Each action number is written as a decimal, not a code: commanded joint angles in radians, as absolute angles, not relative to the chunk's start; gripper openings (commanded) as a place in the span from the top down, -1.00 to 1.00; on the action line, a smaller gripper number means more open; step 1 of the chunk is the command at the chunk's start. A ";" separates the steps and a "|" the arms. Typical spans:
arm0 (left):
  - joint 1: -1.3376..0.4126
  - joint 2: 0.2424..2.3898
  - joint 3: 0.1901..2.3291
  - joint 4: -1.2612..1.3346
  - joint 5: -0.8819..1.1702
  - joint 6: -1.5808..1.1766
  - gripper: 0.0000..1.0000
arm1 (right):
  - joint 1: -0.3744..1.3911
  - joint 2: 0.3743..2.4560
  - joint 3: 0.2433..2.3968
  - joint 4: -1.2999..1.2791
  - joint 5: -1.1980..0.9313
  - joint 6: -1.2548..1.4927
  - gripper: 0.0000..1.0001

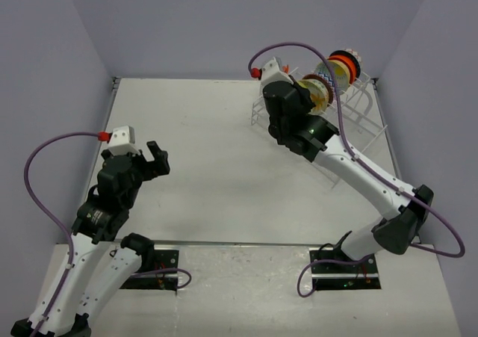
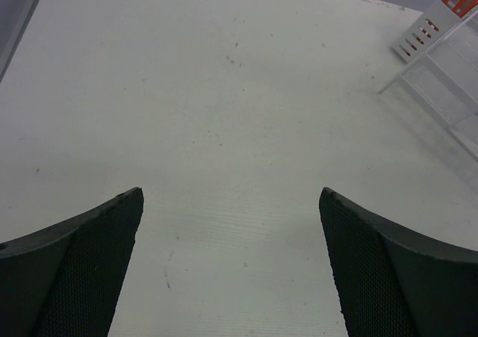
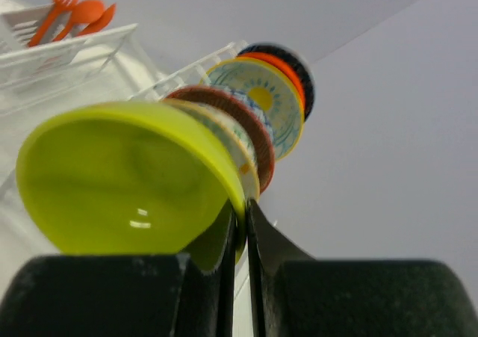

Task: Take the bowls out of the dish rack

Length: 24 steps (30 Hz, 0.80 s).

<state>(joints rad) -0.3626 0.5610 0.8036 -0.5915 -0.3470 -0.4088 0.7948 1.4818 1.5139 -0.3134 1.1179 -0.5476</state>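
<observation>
Lime green bowl (image 3: 119, 176) looks light, rigid and slick, your right gripper (image 3: 240, 219) pinches its rim, a fair hold, left gripper (image 2: 230, 202) spread wide, empty

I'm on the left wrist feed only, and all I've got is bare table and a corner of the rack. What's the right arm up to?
Observer: The right gripper is shut on the rim of the lime green bowl, the nearest one in the dish rack.
Operator: Any others left in there?
Observer: Yes. In the right wrist view I count five more bowls standing on edge in a tight row behind it.
Operator: And where does my left arm sit in all this?
Observer: The top view shows the left gripper open and holding nothing. It hovers over the left side of the table, well apart from the rack.
</observation>
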 commanded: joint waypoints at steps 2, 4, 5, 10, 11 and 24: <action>-0.368 0.568 0.842 -0.552 -0.257 -0.390 -1.00 | 0.851 1.440 1.756 -0.676 0.939 -0.106 1.00; -0.368 0.581 0.885 -0.522 -0.067 -0.409 -1.00 | 0.876 1.463 1.837 -0.834 0.770 0.010 1.00; -0.368 0.590 0.897 -0.500 -0.002 -0.422 -1.00 | 0.885 1.477 1.850 -0.862 0.732 0.105 1.00; -0.371 0.768 1.012 -0.417 0.210 -0.468 -1.00 | 0.902 1.581 1.893 -0.959 0.592 0.277 1.00; -0.373 0.790 1.028 -0.417 0.210 -0.462 -1.00 | 0.902 1.607 1.893 -0.962 0.589 0.317 1.00; -0.478 1.053 1.121 -0.434 0.037 -0.463 -0.83 | 0.962 1.701 1.920 -0.979 0.554 0.456 1.00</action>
<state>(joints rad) -0.4339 0.9878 1.0893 -0.4339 0.1219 -0.4595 0.9348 1.7168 1.8744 -0.9756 0.5316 0.3759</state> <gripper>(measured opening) 0.927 0.065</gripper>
